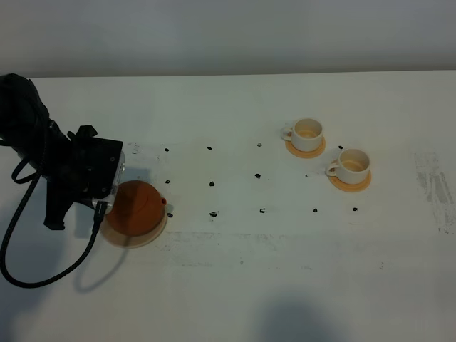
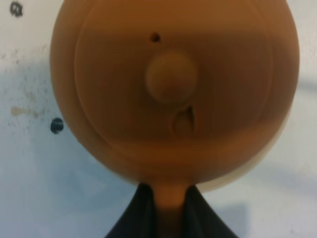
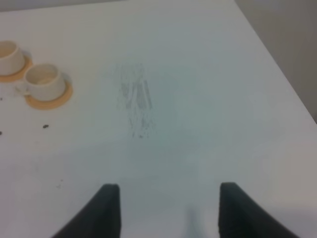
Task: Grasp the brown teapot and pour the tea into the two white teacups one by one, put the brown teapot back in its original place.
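White desk: lower left, one teapot, handle hidden under the left hand clenched on it. Upper right, two cups. The right hand is released.

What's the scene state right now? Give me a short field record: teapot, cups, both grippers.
teapot: brown teapot, upright, lid on, on the pale tan coaster, left side of the table
left gripper: shut on the teapot's handle
right gripper: open, holding nothing, over bare table
far teacup: upright on its orange coaster, right side
near teacup: upright on its own orange coaster, apart from the far one
cup contents: interiors look tan; cannot tell whether there is liquid
pour: not under way, teapot far from both cups
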{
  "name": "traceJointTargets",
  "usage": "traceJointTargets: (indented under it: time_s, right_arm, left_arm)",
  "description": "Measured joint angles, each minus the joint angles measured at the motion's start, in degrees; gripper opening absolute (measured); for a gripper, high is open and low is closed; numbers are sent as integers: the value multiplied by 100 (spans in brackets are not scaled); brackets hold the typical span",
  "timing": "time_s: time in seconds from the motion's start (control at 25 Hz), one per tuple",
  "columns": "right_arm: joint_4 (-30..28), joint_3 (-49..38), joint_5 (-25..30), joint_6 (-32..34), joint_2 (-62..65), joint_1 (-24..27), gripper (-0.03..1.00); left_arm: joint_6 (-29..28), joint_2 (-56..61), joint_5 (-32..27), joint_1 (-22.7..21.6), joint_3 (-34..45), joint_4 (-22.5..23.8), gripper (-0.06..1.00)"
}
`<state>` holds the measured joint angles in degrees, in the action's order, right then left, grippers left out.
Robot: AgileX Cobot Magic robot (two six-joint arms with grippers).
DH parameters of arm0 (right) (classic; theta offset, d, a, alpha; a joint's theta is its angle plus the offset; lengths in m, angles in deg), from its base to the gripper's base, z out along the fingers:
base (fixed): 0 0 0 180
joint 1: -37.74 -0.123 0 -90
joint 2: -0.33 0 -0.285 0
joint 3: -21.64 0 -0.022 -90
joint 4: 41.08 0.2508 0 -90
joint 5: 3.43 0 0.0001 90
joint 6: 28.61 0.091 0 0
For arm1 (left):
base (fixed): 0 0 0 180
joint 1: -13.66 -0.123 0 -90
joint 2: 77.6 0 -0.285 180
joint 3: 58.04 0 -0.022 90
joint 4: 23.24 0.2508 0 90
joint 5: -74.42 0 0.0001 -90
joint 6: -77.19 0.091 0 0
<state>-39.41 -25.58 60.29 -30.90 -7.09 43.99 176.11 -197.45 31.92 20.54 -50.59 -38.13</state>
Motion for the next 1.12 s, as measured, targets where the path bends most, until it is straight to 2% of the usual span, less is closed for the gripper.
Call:
traceJointTargets:
  time_s: [0.28,0.56,0.92,1.12]
  right_arm:
    - [0,0,0,0,0,0,44]
    - [0,0,0,0,0,0,44]
    - [0,0,0,0,0,0,44]
    - [0,0,0,0,0,0,44]
  left_arm:
    - [-163,255,-124,0,-86,-85,8]
    - [-1388,271,-450,143,-752,88,8]
    - [-2792,-8,-815,662,-1842,263,8]
    - [-3579,-525,-1301,985,-2692,487,8]
